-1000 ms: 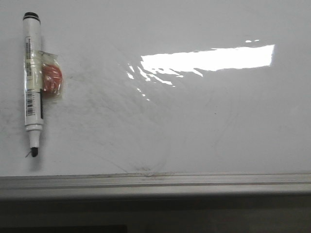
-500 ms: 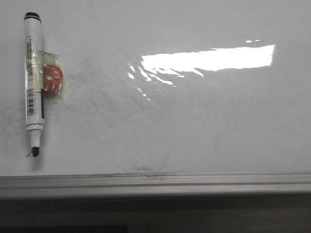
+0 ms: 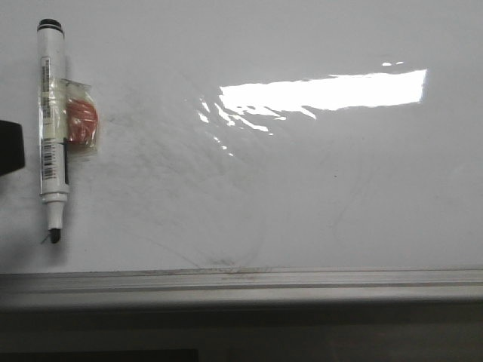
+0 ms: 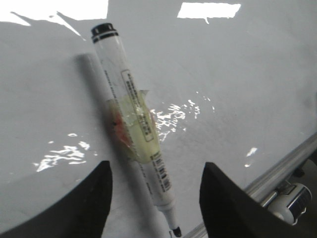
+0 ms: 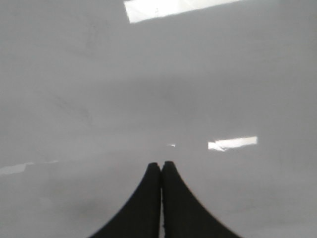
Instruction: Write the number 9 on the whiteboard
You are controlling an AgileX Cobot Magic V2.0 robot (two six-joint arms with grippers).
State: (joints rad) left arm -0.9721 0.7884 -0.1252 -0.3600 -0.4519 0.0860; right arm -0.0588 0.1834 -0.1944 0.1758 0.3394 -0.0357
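The whiteboard (image 3: pixel 302 188) lies flat, glossy white with faint grey smudges and no number 9 on it. A white marker (image 3: pixel 53 128) with an uncapped black tip (image 3: pixel 54 237) lies at its left, an orange piece taped to its side (image 3: pixel 81 122). My left gripper (image 4: pixel 156 171) is open above the marker (image 4: pixel 133 129), its fingers on either side of the tip end, apart from it. A dark finger (image 3: pixel 11 147) shows at the left edge of the front view. My right gripper (image 5: pixel 161 164) is shut and empty over bare board (image 5: pixel 198 89).
A grey metal ledge (image 3: pixel 241 285) runs along the near edge of the board and also shows in the left wrist view (image 4: pixel 282 166). A metal cylinder (image 4: pixel 290 198) sits beyond the ledge. Bright glare (image 3: pixel 324 90) lies across the board.
A dark part of my left gripper has come into the front view at the left edge, beside the marker. The marker has not moved.
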